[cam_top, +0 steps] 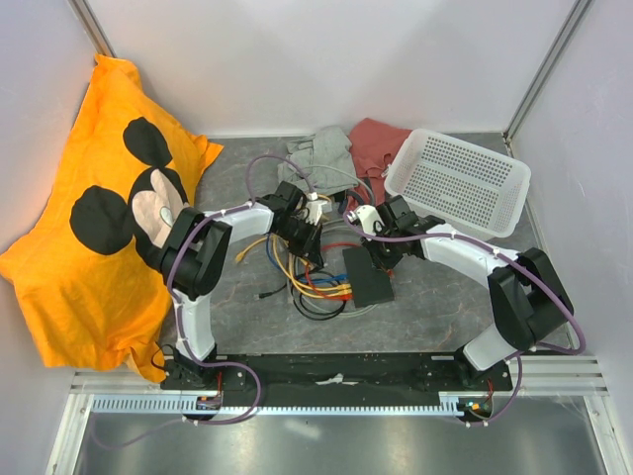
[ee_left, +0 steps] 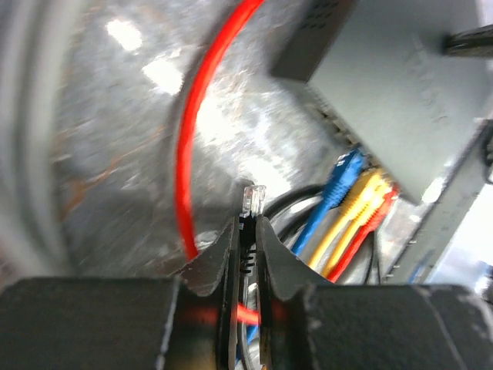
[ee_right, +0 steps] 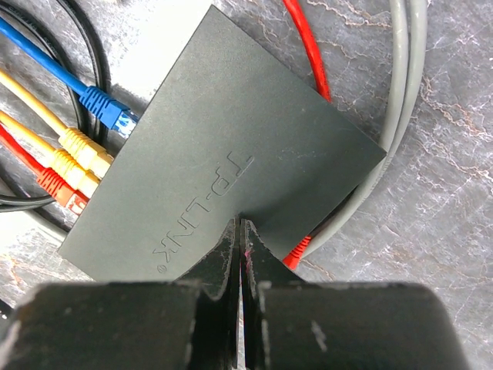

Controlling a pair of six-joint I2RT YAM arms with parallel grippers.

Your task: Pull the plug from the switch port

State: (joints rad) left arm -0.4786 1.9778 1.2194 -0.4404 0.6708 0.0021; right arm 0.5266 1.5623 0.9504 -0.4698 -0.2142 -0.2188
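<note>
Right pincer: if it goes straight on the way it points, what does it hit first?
The flat matte-black rectangular switch box. The shut right pincer has its tips at the box's near edge, pointing across its top face. Depth is unclear, so I can't tell whether they touch it.

This looks like a robot laboratory cell: white panel walls [cam_top: 326, 59] on metal posts [cam_top: 550, 69], and a grey table [cam_top: 435, 307] with a left arm [cam_top: 198, 257] and a right arm [cam_top: 519, 292] bolted to a black rail [cam_top: 336, 371] at its near edge.

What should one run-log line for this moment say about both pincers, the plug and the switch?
left pincer: shut on clear plug, out of port | right pincer: shut, tips over switch | four plugs in ports
</note>
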